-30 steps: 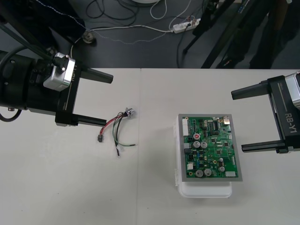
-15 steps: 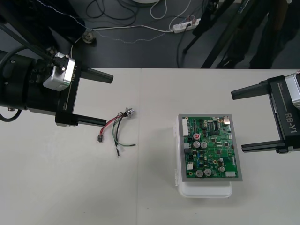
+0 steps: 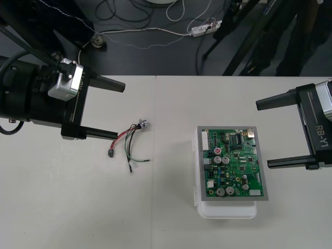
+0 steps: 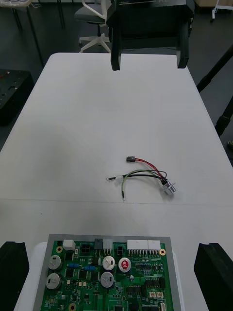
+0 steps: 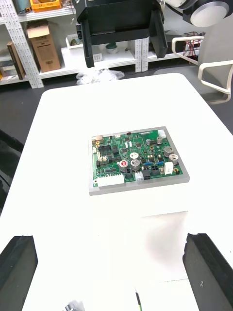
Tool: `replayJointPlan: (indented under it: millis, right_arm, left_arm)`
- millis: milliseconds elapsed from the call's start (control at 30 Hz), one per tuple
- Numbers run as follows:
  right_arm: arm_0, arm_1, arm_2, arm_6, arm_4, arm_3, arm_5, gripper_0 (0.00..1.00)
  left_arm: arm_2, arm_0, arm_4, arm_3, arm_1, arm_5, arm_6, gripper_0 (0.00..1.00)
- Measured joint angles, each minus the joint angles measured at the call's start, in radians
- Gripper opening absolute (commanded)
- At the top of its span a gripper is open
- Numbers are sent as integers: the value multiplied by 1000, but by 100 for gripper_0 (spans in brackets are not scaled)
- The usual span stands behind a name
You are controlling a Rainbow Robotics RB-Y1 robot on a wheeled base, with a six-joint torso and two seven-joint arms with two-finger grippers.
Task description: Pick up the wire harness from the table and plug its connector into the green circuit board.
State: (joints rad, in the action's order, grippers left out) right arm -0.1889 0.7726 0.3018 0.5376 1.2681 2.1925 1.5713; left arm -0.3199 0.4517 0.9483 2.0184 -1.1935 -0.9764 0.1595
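Left jaws: spread wide, holding nothing; on the left arm (image 3: 31, 98) over the left of the surface, well above it and not touching the harness wires
Right jaws: spread wide, holding nothing; on the right arm (image 3: 319, 129) at the right edge, well above the board's level, off to its right and pointing towards it
Surface (image 3: 67, 207): plain and light; carries the base and the harness
Base (image 3: 228, 210): white; right of centre, under the board
Board (image 3: 233, 163): green, flat on the base; nothing plugged in from the harness
Harness (image 3: 129, 142): loose on the surface between the left jaws and the board, well apart from the board; red, black and green wires fanned out
Socket (image 3: 143, 124): round metal; the harness end farther from the robot
Plug (image 3: 110, 153): small, black; on the red wire's end, lying free on the surface
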Motion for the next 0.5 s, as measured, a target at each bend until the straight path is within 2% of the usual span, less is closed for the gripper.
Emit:
replayJointPlan:
  millis: [500]
  right_arm:
    - [35,-42,-10,0,11,-18,0,100]
  left_arm:
    - [-18,-38,-9,0,27,0,0,89]
